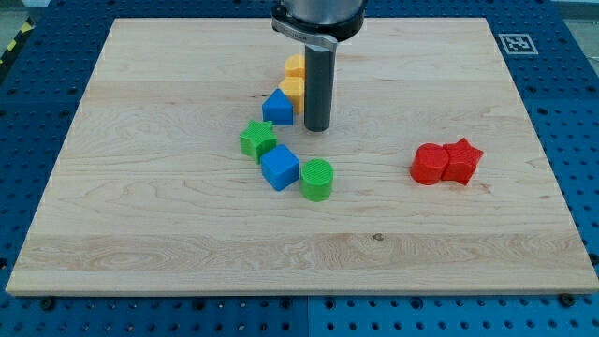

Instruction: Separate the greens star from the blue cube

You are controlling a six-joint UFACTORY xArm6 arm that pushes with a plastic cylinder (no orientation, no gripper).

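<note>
My tip [317,128] rests on the bench [140,234], just right of a blue house-shaped block [277,108]; there is no pincer, only the rod; the green star [257,139] touches the blue cube [280,168] lower down, so separation looks not yet begun; next my tip must come beside the star and push it away

Bright, even light from overhead — the worktop [140,225] reads pale and clean, its grain sharp edge to edge. Shadows are short and soft: a faint one hugs the green cylinder [317,180] toward 6 o'clock, another sits under the red blocks [445,162]. The rod [317,84] shows a dull sheen along its side — no hard glare. Focus holds throughout; no blur, no visible bending at the edges.
</note>
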